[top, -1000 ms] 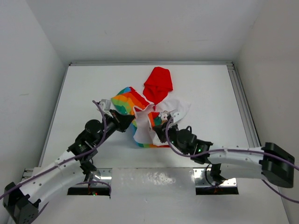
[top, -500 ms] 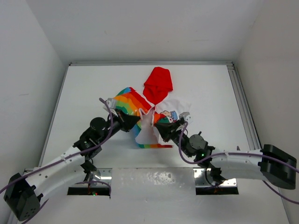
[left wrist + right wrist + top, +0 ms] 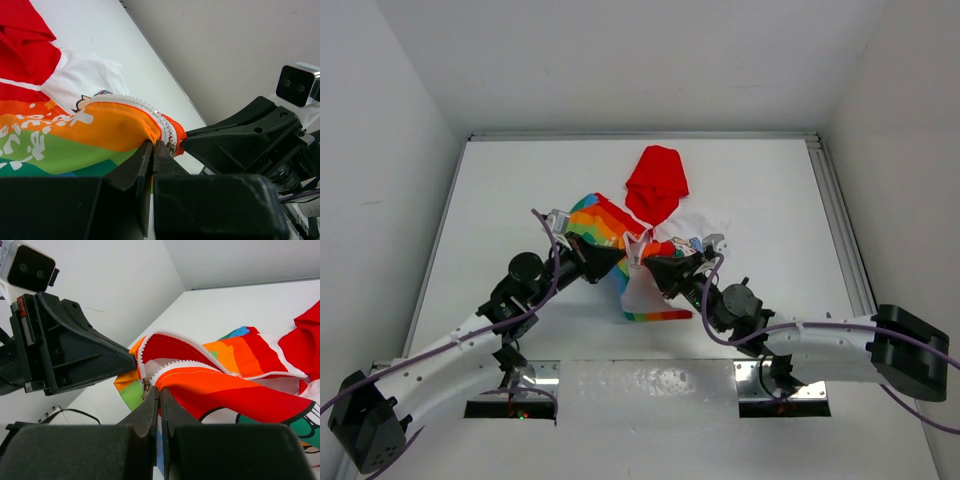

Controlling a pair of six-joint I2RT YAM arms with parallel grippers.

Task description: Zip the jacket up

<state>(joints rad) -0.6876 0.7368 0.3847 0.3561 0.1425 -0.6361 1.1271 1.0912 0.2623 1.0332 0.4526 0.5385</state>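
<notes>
Two grippers are seen meeting almost tip to tip over the middle of the table point(image 3: 510, 180), where the jacket point(image 3: 603, 222) is held raised and bunched between them. Its red hood point(image 3: 657, 185) is laid flat toward the far side, and a flap of white lining point(image 3: 642, 290) with a striped hem is hung below the fingertips. The left gripper point(image 3: 617, 257) is closed tight on the orange front edge of the jacket, with no gap left between its fingers point(image 3: 142, 155); the fabric is pinched just beside the row of white zipper teeth point(image 3: 127, 99). A small metal slider point(image 3: 172, 147) is seen right at those fingertips, close to the black tip of the right gripper point(image 3: 650, 262). From the right wrist, the right gripper's fingers point(image 3: 172, 402) are likewise shown pressed together on the other orange edge, just under the slider. Above that point the two rows of teeth are spread apart, with red fabric shown between them. White lettering and a cartoon print are visible on the striped front.
</notes>
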